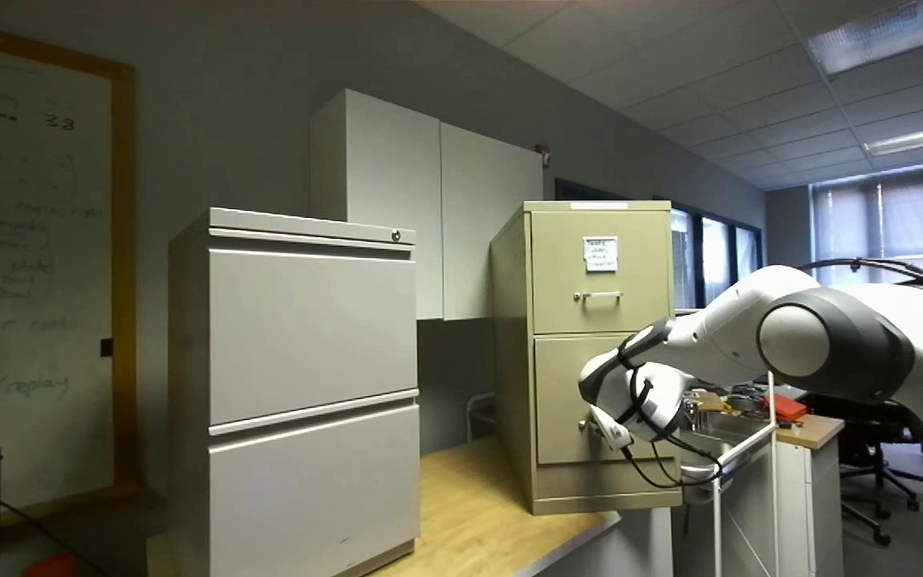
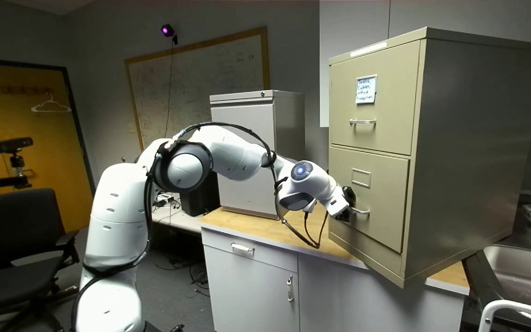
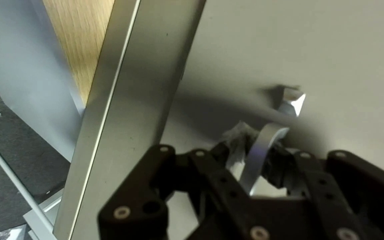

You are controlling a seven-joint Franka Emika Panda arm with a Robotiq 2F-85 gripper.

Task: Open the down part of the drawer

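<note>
1. Gripper [image 3: 256, 151], lower centre of the wrist view: jaws almost together, clasping the handle [image 3: 258, 157] between them.
2. Lower drawer [image 2: 378, 198], right of centre in an exterior view: its front sits closed against the tan cabinet [image 2: 468, 157].
3. White label [image 2: 366, 90], upper right of that frame: on the upper drawer [image 2: 392, 103].
4. Light-grey cabinet [image 1: 313, 332], left of centre in an exterior view.

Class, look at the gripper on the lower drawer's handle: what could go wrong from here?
The gripper has closed around a slim, curved handle, so it might slip off. The tan cabinet overhangs the edge of the counter at one corner; a hard pull could drag or tip it. The hanging cable loop might snag.
</note>
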